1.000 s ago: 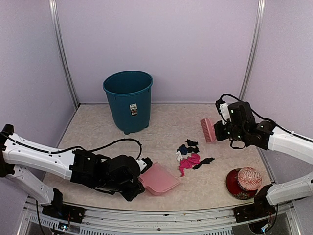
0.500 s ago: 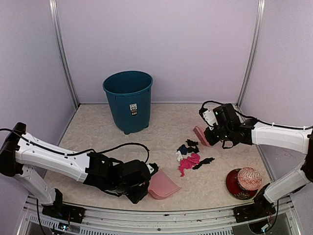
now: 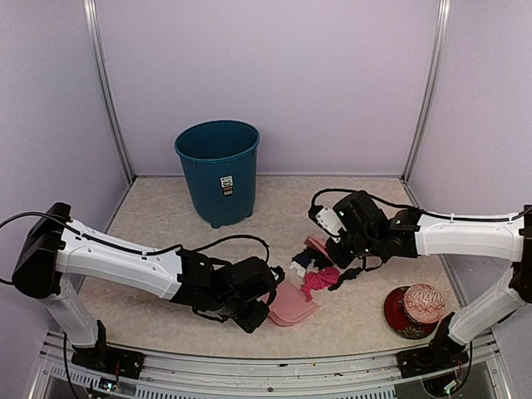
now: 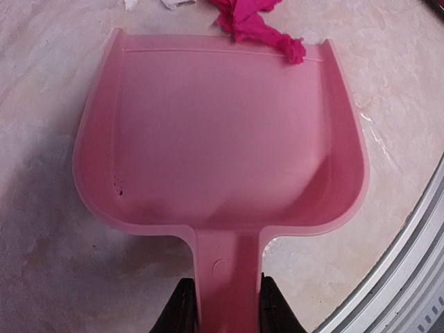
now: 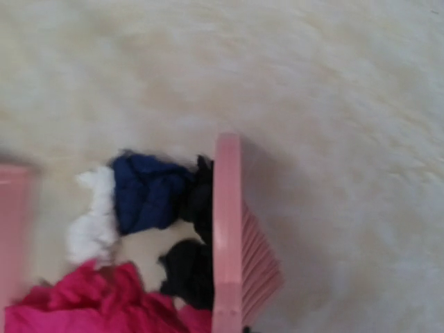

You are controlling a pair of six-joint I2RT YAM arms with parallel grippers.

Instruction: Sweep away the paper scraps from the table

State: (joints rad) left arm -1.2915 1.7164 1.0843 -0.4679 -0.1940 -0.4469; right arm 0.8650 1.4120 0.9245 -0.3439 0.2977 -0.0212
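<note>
The left gripper clamps the handle of the pale pink plastic dustpan, whose lip touches the crumpled pink, navy and black paper scraps on the beige marbled table. The right gripper is closed on the pale pink plastic brush, just behind the pile. Risk: an off-line stroke could scatter light scraps past the pan's sides.

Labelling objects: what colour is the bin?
The bin is teal; the top external view shows it best.
</note>
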